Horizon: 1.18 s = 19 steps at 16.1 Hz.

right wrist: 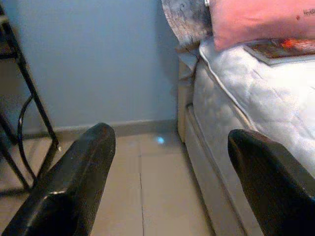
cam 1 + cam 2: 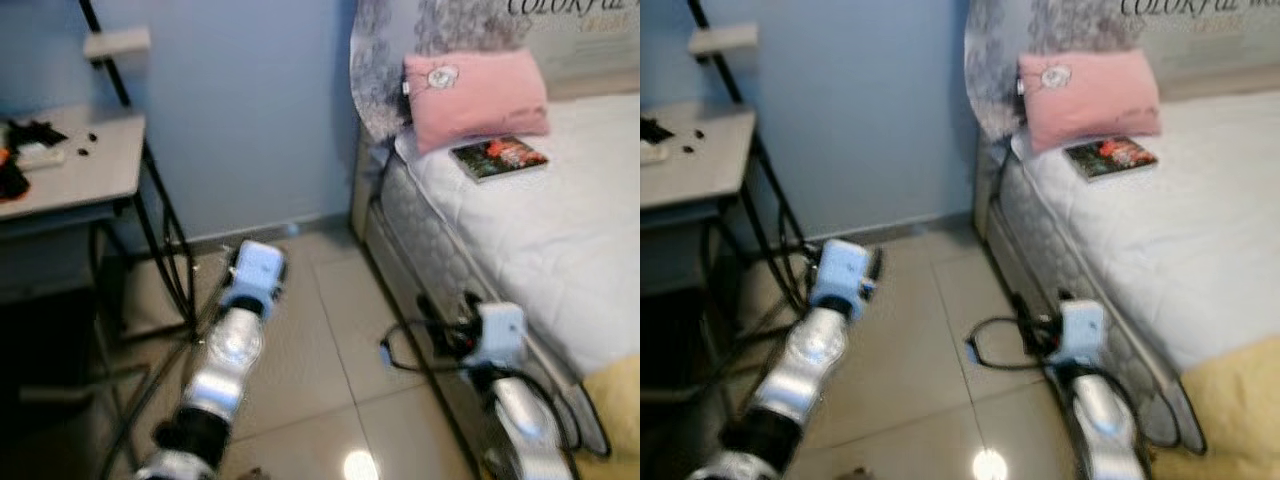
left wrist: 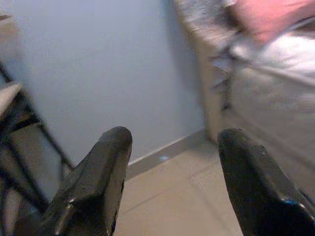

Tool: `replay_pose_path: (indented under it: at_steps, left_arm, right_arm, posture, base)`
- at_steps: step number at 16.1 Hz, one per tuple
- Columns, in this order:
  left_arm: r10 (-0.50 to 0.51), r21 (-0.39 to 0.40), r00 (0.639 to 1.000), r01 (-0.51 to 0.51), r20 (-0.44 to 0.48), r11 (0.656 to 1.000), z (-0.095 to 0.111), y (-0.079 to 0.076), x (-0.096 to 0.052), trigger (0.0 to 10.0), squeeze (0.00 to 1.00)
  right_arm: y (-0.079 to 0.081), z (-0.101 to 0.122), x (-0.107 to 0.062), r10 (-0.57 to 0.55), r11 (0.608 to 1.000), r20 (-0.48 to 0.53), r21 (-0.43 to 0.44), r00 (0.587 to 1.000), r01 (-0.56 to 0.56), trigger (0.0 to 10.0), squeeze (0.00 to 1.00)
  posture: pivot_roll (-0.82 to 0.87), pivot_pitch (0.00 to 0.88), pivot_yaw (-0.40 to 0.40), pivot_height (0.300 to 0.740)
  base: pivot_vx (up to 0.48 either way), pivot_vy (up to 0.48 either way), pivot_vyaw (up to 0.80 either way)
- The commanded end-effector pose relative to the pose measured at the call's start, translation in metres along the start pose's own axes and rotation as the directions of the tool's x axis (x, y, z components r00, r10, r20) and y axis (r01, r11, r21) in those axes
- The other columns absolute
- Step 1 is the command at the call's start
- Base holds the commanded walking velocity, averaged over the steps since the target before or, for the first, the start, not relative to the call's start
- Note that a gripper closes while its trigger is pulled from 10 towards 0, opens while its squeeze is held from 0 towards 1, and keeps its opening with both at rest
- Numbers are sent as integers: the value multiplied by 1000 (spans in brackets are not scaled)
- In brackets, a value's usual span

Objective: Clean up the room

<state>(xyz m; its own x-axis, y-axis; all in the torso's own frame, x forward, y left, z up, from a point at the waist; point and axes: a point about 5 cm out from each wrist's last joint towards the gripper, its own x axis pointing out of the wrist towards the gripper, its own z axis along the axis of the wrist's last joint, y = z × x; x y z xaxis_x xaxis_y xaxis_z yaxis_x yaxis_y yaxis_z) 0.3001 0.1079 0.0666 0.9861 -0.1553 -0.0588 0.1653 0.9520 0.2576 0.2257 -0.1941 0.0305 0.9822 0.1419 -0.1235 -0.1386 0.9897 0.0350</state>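
Right pincer point(image 1: 167, 162), fingers spread, is held raised beside the bed point(image 1: 256, 98), book point(image 1: 283, 49) ahead on the mattress.

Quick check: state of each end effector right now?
Left end effector: open, holding nothing, raised over the floor.
Right end effector: open, holding nothing, beside the bed.

You can read one partial word: dark script lettering "COLORFUL" runs across the headboard point(image 2: 470, 25) above the pink pillow point(image 2: 474, 95), cut off by the top edge of the head views. The pillow's small round emblem and the book point(image 2: 498, 157) cover are too blurred for you to read.
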Motion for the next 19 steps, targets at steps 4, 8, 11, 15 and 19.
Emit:
replay_pose_path:
  at_steps: [4, 8, 11, 15, 19]
  left_arm:
    - [-185, -45, 982, 186, 18, 982, -14, 9, -53, 10000, 0]
    - [-117, -156, 992, 124, 55, 980, 4, 6, -34, 10000, 0]
    - [-123, -107, 992, 126, 39, 986, 3, 6, -35, 10000, 0]
    - [-125, -125, 992, 128, 32, 984, 10, 9, -23, 10000, 0]
    - [-99, -125, 995, 99, 11, 987, 8, 11, -17, 10000, 0]
  right_arm:
    - [-18, -23, -53, 16, 998, -135, -58, 991, -24, 10000, 0]
    - [-21, -23, -35, -2, 997, -132, -73, 991, -7, 10000, 0]
    - [-15, -19, -24, -5, 999, -99, -36, 995, 1, 10000, 0]
    - [-3, -16, -13, 25, 999, -77, -32, 997, -28, 10000, 0]
    - [-3, -13, -6, -25, 1000, -65, -19, 998, 23, 10000, 0]
  posture:
    - [-7, 0, 24, 740]
    - [-5, 0, 21, 740]
    - [3, 0, 23, 740]
    - [5, 0, 24, 740]
    - [-2, 0, 26, 740]
  base:
    - [0, 0, 434]
    - [201, 78, 156]
    - [262, 183, 569]
    - [115, 0, 534]
    - [463, 0, 0]
